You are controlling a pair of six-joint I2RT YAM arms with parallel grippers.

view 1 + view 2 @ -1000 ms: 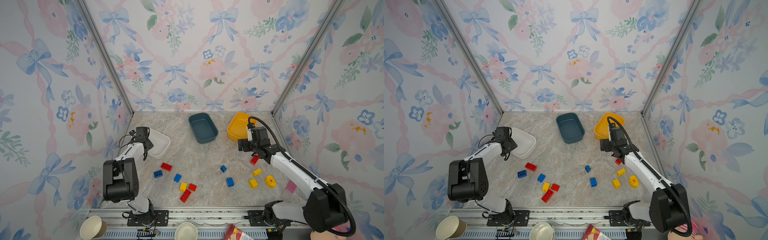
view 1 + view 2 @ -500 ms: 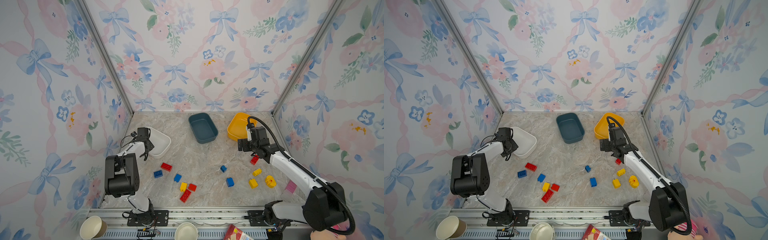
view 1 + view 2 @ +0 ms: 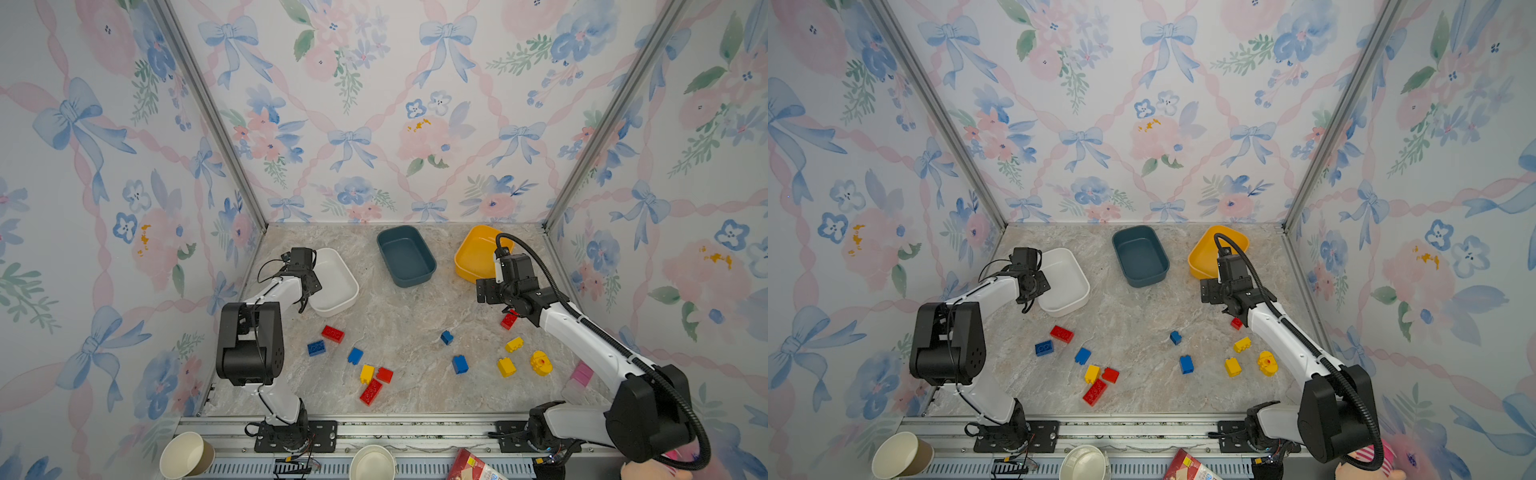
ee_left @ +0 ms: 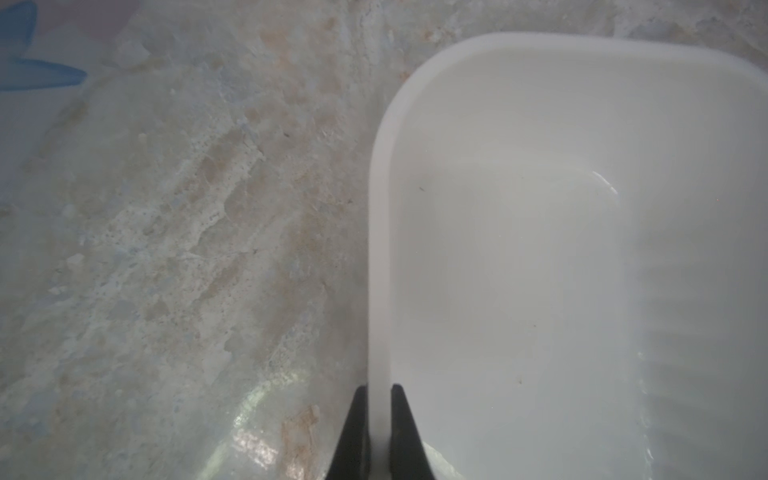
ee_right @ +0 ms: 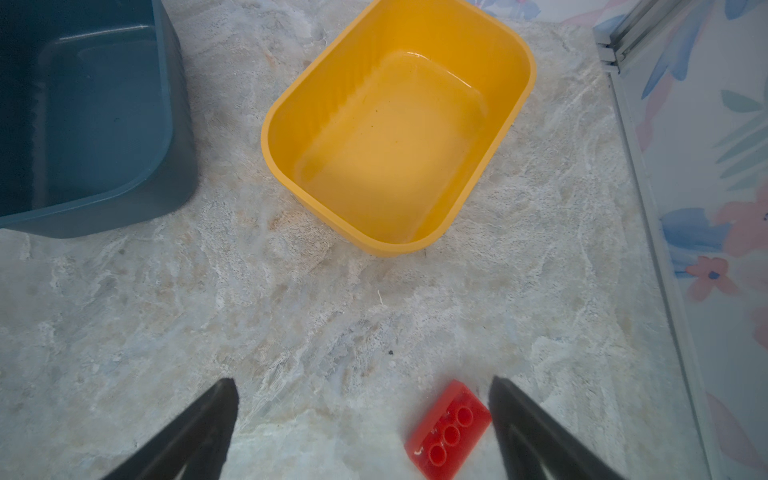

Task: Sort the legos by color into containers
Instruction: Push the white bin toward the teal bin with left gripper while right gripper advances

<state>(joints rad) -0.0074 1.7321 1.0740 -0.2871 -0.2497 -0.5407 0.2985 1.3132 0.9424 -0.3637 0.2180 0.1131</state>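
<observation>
Since a second ago the left jaws have been brought together. They are now clamped on the rim of the white tub (image 4: 379, 249), one finger (image 4: 353, 436) outside the wall and one inside.

Two paper cups (image 3: 185, 455) are seen at the near edge, off the worktop (image 3: 407, 307). Twelve legos (image 3: 332, 333) are counted on the worktop in both top views, all outside the tubs: four red, four blue, four yellow. They are small, chunky and studded, and one yellow piece (image 3: 540, 363) is rounded. Six are scattered near left and six near right, where a pale pink block (image 3: 581, 372) lies by the wall.

The right jaws are held wide apart over a red brick (image 5: 449, 428), which lies just beside one finger. Its row of three studs is shown only by the right wrist view.

Farther back three containers are counted: the white one at the left, a dark teal tub (image 3: 406, 256) in the middle and a yellow tub (image 3: 473, 257) far right. The clamp on the rim is shown only by the left wrist view.
</observation>
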